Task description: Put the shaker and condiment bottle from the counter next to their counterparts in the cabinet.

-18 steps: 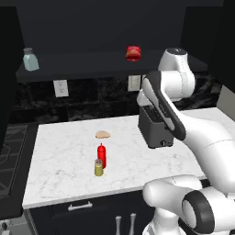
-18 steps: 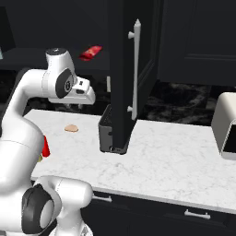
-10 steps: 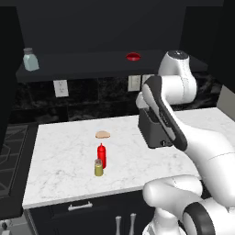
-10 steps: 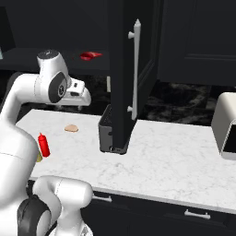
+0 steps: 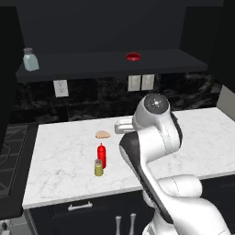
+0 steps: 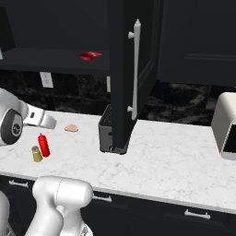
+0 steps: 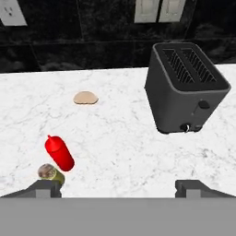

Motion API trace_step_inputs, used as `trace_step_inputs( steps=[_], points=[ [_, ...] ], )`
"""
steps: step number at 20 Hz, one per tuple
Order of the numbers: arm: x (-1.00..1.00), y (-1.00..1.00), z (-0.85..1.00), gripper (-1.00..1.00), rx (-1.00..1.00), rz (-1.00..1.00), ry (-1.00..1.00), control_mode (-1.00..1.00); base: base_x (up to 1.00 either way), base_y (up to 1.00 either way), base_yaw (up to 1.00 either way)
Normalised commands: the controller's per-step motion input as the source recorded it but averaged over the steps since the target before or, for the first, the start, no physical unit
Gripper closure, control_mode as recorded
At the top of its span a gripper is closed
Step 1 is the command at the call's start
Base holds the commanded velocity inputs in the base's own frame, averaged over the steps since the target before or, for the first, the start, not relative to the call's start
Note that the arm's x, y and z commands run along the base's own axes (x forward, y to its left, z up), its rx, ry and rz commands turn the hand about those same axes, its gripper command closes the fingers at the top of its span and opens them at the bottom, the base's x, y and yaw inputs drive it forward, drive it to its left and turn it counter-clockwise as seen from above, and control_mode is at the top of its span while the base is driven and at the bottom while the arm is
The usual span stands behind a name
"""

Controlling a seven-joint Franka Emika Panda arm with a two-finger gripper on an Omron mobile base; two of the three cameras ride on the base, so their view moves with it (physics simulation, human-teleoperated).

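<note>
Arm has swung left toward the counter (image 5: 59, 156) front | gripper (image 7: 117, 186) wide open, empty | shaker (image 5: 98, 168) touching condiment bottle (image 5: 102, 155) near front edge | we judge nothing yet shelved in cabinet (image 5: 110, 64).

The counter (image 7: 120, 133) looks like smooth, grey-veined white marble; on it stand a glossy red plastic-looking bottle (image 7: 59, 152) and a matt dark toaster (image 7: 186, 87).

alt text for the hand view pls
White marble counter seen from above: red condiment bottle standing beside the yellow shaker at lower left, a tan bread piece behind them, a dark toaster at right.
</note>
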Motion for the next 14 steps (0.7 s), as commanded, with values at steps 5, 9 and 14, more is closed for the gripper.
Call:
trace_step_inputs(
  steps=[5,9,14],
  points=[
    [-0.04,1.00,0.00,-1.00,0.00,-0.39,-0.17,-1.00,0.00,0.00,0.00],
    [0.00,0.92,0.00,-1.00,0.02,-0.58,-0.10,-1.00,0.00,0.00,0.00],
    [0.13,0.61,0.00,-1.00,0.15,-0.28,-0.02,-1.00,0.00,0.00,0.00]
  ],
)
